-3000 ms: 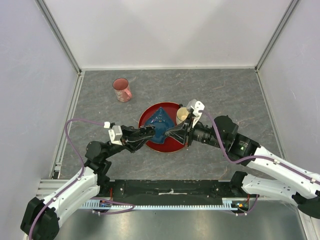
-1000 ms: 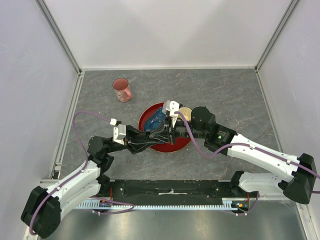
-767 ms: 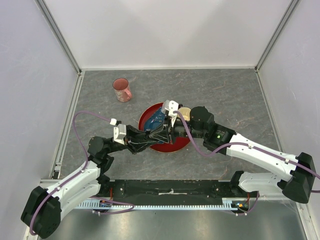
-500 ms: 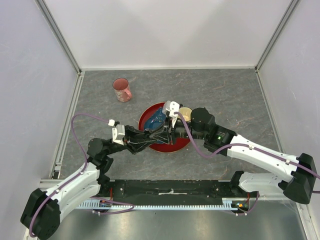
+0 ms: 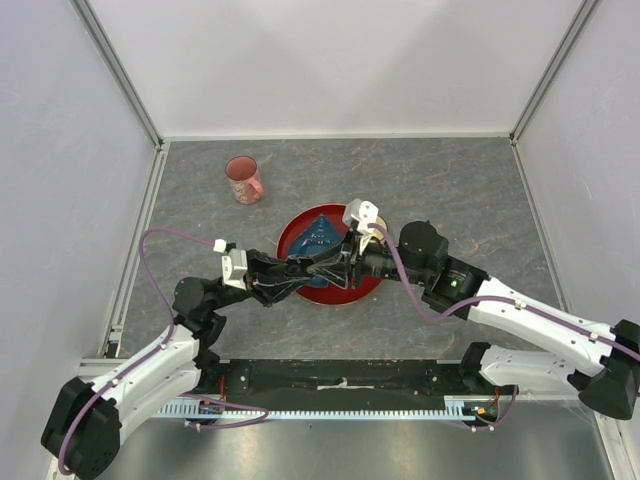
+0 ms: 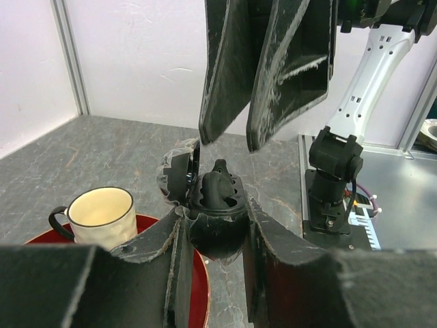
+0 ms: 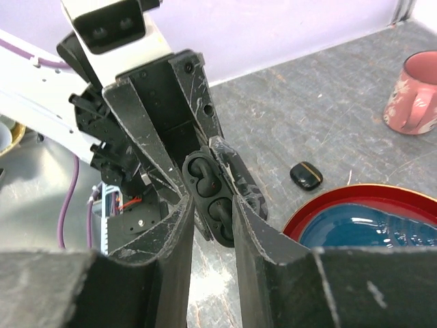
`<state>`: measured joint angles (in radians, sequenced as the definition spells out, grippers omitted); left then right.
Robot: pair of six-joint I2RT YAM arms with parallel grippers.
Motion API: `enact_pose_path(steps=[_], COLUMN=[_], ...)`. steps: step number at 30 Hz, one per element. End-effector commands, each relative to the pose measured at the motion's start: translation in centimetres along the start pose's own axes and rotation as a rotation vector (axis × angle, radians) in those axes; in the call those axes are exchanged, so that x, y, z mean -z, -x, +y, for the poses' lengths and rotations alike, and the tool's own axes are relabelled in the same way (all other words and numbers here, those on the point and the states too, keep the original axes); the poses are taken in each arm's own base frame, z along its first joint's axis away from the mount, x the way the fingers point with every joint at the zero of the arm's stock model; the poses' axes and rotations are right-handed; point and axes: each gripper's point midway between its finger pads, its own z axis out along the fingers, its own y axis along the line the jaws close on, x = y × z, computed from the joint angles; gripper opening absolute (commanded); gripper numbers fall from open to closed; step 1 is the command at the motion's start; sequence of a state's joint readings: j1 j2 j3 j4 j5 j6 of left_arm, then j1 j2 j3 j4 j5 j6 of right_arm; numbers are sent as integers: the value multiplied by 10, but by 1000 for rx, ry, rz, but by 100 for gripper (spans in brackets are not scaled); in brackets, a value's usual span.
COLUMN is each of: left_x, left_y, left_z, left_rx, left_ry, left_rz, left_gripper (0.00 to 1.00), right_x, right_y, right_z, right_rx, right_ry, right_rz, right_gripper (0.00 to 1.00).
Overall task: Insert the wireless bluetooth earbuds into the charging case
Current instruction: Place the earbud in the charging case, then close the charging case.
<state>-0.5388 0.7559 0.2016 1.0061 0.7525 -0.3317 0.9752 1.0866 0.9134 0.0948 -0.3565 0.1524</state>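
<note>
My left gripper (image 6: 216,219) is shut on the black charging case (image 6: 217,229) and holds it upright with its lid (image 6: 179,174) open. One small black earbud (image 6: 218,183) stands up out of a well in the case. My right gripper (image 6: 235,140) hovers just above the case, its jaws a little apart with nothing between them. In the right wrist view the case (image 7: 212,195) lies just beyond my right gripper (image 7: 210,205), with the left fingers (image 7: 147,130) around it. In the top view both grippers (image 5: 300,268) (image 5: 335,266) meet over the red plate (image 5: 345,293). Other earbuds are not visible.
The red plate carries a blue piece (image 5: 322,235) and a cream cup (image 6: 102,215). A second, closed black case (image 7: 306,175) lies on the table beside the plate. A pink mug (image 5: 243,180) stands at the far left. The enclosure walls surround the table.
My right gripper has drawn back to the right, off the case, and its wrist now covers the cream cup in the top view. My left gripper still holds the case in about the same place.
</note>
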Motion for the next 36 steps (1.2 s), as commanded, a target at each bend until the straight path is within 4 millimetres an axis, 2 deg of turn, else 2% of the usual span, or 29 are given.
enact_pose_path(steps=[1, 4, 6, 9, 11, 14, 17, 24, 28, 36], left_x=[-3, -1, -1, -1, -1, 0, 0, 1, 0, -3], left_y=[21, 18, 16, 17, 17, 16, 16, 12, 10, 11], left_z=[1, 2, 3, 3, 3, 3, 2, 0, -2, -8], left_rx=[-100, -104, -107, -112, -118, -118, -118, -112, -98, -84], left_ry=[2, 10, 12, 12, 12, 14, 13, -1, -14, -63], left_rz=[-58, -54, -49, -43, -45, -42, -40, -24, -15, 1], left_gripper=[2, 2, 2, 2, 2, 2, 2, 2, 2, 2], right_x=[14, 23, 30, 39, 46, 48, 42, 30, 21, 5], right_y=[39, 49, 54, 55, 54, 51, 46, 47, 49, 41], right_z=[0, -5, -17, -31, -53, -73, -82, -86, -82, -71], right_rx=[17, 12, -14, -33, -86, -129, -178, -278, -321, -338], right_ry=[-42, -93, -177, -261, -392, -500, -527, -497, -433, -327], right_rz=[-155, -209, -246, -286, -306, -279, -246, -248, -237, -170], right_gripper=[36, 38, 57, 70, 80, 86, 89, 91, 92, 95])
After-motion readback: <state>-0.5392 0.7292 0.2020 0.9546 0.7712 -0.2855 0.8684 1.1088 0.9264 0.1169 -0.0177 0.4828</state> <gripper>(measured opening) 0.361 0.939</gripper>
